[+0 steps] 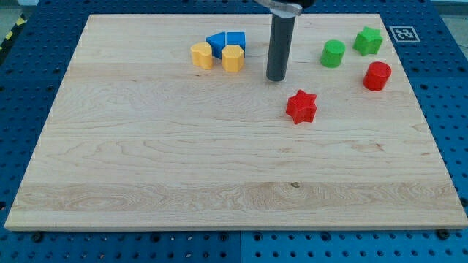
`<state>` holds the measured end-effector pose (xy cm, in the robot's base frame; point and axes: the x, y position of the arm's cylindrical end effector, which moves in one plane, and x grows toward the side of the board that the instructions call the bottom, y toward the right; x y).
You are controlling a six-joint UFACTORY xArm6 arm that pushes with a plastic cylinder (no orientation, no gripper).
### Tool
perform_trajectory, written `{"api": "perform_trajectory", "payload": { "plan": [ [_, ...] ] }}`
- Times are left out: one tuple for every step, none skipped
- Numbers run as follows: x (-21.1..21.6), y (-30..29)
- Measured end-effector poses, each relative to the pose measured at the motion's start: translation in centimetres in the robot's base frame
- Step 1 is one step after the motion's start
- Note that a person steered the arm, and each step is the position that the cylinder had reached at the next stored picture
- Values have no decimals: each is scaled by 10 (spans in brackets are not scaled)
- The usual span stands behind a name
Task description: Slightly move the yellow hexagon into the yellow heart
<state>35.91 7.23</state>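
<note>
The yellow hexagon (232,58) sits near the view's top, left of centre. The yellow heart (202,55) is just to its left, with a narrow gap between them. My tip (276,77) rests on the board to the right of the hexagon, about one block's width away and slightly lower in the view. It touches no block.
Two blue blocks lie right behind the two yellow blocks, touching or nearly touching them. A red star (300,107) is below and right of my tip. A green cylinder (333,53), a green star (368,40) and a red cylinder (377,76) stand at the top right. The wooden board (219,168) ends in a blue pegboard surround.
</note>
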Motion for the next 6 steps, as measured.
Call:
{"api": "perform_trajectory", "payload": {
  "plan": [
    [-4, -15],
    [-5, -35],
    [-5, -51],
    [-10, -79],
    [-11, -83],
    [-11, -53]
  ]
}}
